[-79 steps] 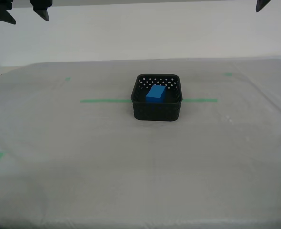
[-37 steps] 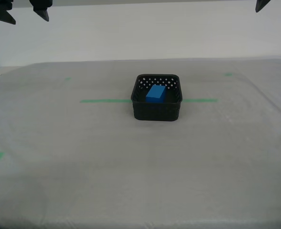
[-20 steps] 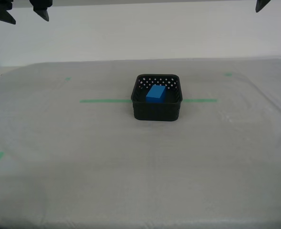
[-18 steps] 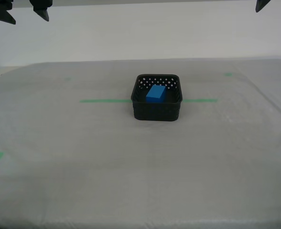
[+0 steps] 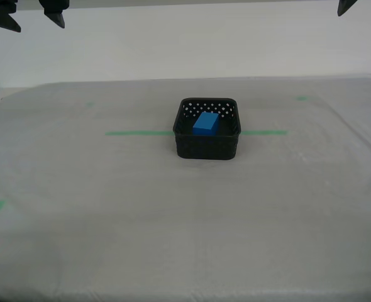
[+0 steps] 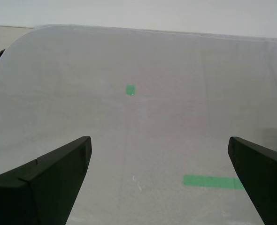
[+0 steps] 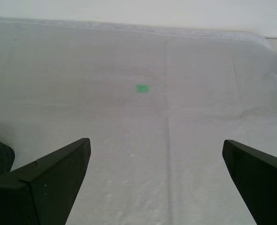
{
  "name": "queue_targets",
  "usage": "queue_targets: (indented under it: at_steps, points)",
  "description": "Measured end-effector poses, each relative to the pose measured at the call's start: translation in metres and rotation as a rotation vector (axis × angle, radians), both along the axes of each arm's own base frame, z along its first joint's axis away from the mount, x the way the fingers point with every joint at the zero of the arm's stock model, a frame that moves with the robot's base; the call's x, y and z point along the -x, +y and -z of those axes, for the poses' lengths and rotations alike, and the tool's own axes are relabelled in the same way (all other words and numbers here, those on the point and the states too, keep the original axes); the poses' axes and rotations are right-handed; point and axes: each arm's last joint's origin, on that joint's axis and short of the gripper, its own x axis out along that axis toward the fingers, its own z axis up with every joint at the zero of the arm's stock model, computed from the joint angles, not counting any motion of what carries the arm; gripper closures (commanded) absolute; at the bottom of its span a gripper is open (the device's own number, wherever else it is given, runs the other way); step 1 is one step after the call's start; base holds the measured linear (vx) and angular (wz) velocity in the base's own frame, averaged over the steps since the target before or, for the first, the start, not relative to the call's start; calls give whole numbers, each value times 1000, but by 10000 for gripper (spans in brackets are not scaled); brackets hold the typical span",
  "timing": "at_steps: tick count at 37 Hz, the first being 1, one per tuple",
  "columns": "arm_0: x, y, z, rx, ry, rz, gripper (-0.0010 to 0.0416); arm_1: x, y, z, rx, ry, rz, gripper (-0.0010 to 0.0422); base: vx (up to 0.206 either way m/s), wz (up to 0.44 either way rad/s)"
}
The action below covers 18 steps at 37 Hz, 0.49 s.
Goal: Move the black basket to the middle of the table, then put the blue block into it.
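Black basket [image 5: 207,141] alone on table [image 5: 110,207]

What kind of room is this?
Probably a robot test lab: a plain white wall, a cloth-covered table marked with green tape, and just a black basket holding a blue block.

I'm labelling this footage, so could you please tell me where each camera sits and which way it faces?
Exterior view: on the robot, off the arms, facing across the table at the basket holding the block; dark arm parts at the top corners.
First wrist view: on my first pincer, open, looking down over the cloth and a green mark.
Second wrist view: on my second pincer, open, above the tape line.
All views share the table.
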Motion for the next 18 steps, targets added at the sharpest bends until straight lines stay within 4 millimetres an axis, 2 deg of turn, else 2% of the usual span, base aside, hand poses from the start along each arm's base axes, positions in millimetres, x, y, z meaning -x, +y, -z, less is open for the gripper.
queue_targets:
  at_steps: [18]
  points:
    - [0, 0, 0, 0, 0, 1, 12, 0, 0, 0, 0, 0, 0, 12, 0, 0]
